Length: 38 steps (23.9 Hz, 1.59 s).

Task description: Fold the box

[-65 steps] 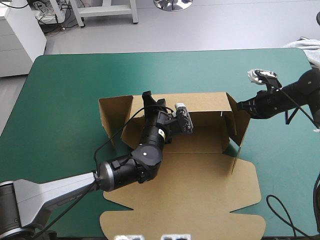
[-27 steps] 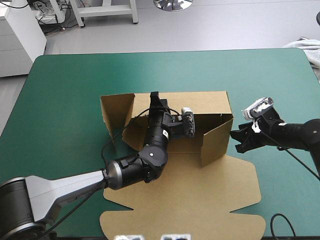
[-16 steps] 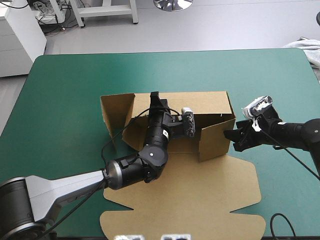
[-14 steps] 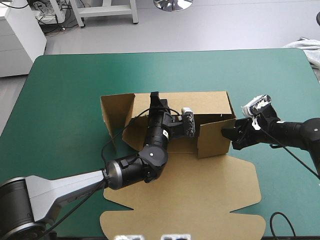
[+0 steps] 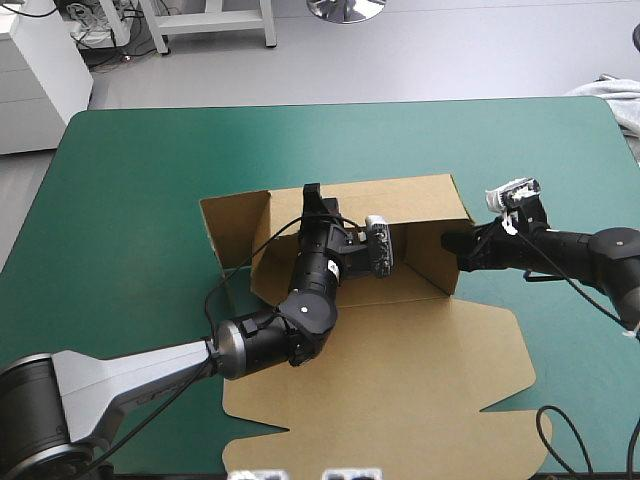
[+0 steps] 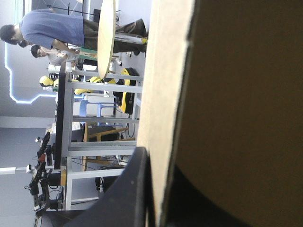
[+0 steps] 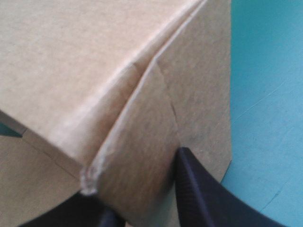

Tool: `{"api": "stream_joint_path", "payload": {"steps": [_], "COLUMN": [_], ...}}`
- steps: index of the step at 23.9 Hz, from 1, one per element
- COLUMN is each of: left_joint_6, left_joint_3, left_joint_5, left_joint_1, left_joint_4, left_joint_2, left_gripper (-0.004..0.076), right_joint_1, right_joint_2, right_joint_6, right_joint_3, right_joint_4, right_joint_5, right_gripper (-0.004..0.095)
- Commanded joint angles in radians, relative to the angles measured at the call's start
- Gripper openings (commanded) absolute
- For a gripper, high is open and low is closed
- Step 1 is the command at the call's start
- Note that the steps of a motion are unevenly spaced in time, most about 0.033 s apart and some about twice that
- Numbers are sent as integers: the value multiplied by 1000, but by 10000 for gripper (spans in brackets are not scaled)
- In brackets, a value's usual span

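1. Pale cloth (image 5: 612,92) sits on the worktop's (image 5: 130,170) far right corner, well apart. The left arm (image 5: 270,340) lies over the tray floor and hides some of it.
2. Box (image 5: 420,360) is mid-worktop, long axis left-right, lid flat toward the near edge.
3. Left pincer (image 5: 313,192) is clamped on the back wall, right pincer (image 5: 450,243) still closing on the right end wall.

The box (image 5: 400,360) was plain brown board, matt and unprinted. Close up, its face looked faintly fibrous, with a softened crease and one frayed, pale corner. The desk (image 5: 130,180) bore a teal-green cover, smooth and matt; whether cloth or sheet could not be determined. The right gripper (image 5: 450,243) had black fingers (image 7: 196,189), dull and finely ribbed, apparently rubber or plastic. The left gripper (image 5: 312,192) showed a smooth black finger with slight sheen.
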<state>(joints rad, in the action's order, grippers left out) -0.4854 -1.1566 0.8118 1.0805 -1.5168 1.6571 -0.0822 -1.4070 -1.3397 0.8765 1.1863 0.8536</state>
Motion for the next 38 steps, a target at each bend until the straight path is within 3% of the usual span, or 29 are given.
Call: {"api": "stream_joint_path", "payload": {"steps": [1, 2, 10, 12, 14, 15, 16, 17, 18, 24, 28, 38], "left_joint_6": [-33, -33, -33, -33, -33, -33, -33, -33, -33, -53, -169, -266], "left_joint_3": [-18, -18, -18, -18, -18, -18, -18, -18, -18, -18, -24, -24], "left_joint_5": [-31, -31, -29, -24, -22, -22, -22, -33, -33, -23, 5, 29], "left_joint_1": [5, 5, 5, 5, 5, 5, 5, 5, 5, 37, 92, 239], "left_joint_4": [19, 19, 17, 17, 17, 17, 17, 10, -12, -37, -115, -162], "left_joint_2": [-28, -28, -28, -28, -28, -28, -28, -28, -28, -28, -30, -100], "left_gripper": [-10, -10, -4, 39, 166, 296, 351, 461, 503, 507, 506, 506], "right_joint_1": [-1, -1, -1, -1, -1, -1, -1, -1, -1, -1, -1, 107], "right_joint_2": [1, -4, -4, -4, -4, -4, -4, -4, -4, -4, -4, -4], "right_joint_6": [-12, -12, -22, 8, 19, 22, 28, 46, 55, 84, 143, 308], "right_joint_3": [26, 26, 26, 26, 26, 26, 26, 26, 26, 29, 55, 141], "right_joint_4": [59, 59, -4, -63, -104, -116, -122, -142, -156, -189, -245, -381], "right_joint_5": [13, 15, 21, 21, 19, 11, 6, -9, -21, -66, -83, -157], "right_gripper": [42, -13, -3, -2, 2, 2, 2, 2, 2, 3, 2, 2]}}
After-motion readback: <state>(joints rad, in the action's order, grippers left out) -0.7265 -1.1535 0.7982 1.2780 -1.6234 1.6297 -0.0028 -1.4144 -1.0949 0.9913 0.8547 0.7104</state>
